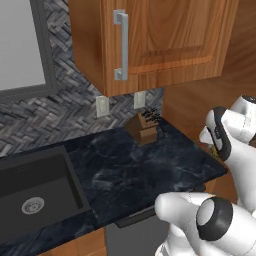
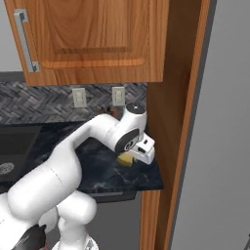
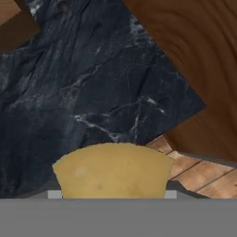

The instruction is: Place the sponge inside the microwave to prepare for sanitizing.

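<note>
Sponge (image 3: 110, 170), a yellow, soft-edged block, pinched in the white two-finger gripper (image 2: 131, 157) and hanging above the right end of the dark blue-black marbled stone counter (image 3: 88, 92). In the hand view, seated at the bottom between the finger tips, with grey slivers of the tips just showing at its lower left and right corners; jaws closed partway onto its sides, held apart by the sponge. In the right base view, peeking out under the white hand (image 2: 144, 148), near the tall brown wooden side panel (image 2: 168, 127) and over the counter's right front corner. Apart from the counter surface, as far as can be told.

Further back on the counter: brown wooden knife block (image 1: 143, 128) with dark handles, against the grey herringbone tile wall (image 1: 55, 112). At left, black recessed sink (image 1: 30, 192) with round metal drain. Overhead, brown wooden cabinet (image 1: 165, 35) with grey bar handle (image 1: 121, 45). Below the counter edge in the hand view, wooden plank floor (image 3: 199, 173).
</note>
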Available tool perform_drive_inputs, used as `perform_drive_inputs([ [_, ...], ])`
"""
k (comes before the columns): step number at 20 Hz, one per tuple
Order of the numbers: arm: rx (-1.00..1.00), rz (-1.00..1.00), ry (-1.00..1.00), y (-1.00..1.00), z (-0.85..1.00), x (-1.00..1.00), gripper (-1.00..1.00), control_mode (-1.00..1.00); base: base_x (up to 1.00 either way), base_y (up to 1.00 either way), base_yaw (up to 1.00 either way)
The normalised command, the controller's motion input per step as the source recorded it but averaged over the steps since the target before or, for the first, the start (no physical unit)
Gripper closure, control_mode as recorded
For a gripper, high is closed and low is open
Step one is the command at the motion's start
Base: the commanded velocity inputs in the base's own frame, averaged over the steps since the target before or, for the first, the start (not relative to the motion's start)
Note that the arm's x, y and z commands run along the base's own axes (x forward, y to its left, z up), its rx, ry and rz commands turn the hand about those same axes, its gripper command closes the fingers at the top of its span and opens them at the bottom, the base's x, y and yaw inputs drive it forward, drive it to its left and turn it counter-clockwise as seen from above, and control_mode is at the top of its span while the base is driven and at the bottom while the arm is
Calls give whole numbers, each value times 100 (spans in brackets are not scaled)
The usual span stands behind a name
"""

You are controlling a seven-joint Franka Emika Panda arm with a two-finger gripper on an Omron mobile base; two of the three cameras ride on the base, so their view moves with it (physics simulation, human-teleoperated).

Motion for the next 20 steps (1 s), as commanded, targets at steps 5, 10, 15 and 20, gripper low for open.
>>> perform_drive_inputs([
  [5, 2, -11, 0, 42, 51, -100, 100, -100, 0, 0, 0],
  [10, 0, -5, 0, 69, 39, -100, 100, -100, 0, 0, 0],
  [15, -3, -5, 0, 63, 19, -86, 100, -100, 0, 0, 0],
  [20, -5, 0, 0, 39, 28, -45, 100, -100, 0, 0, 0],
])
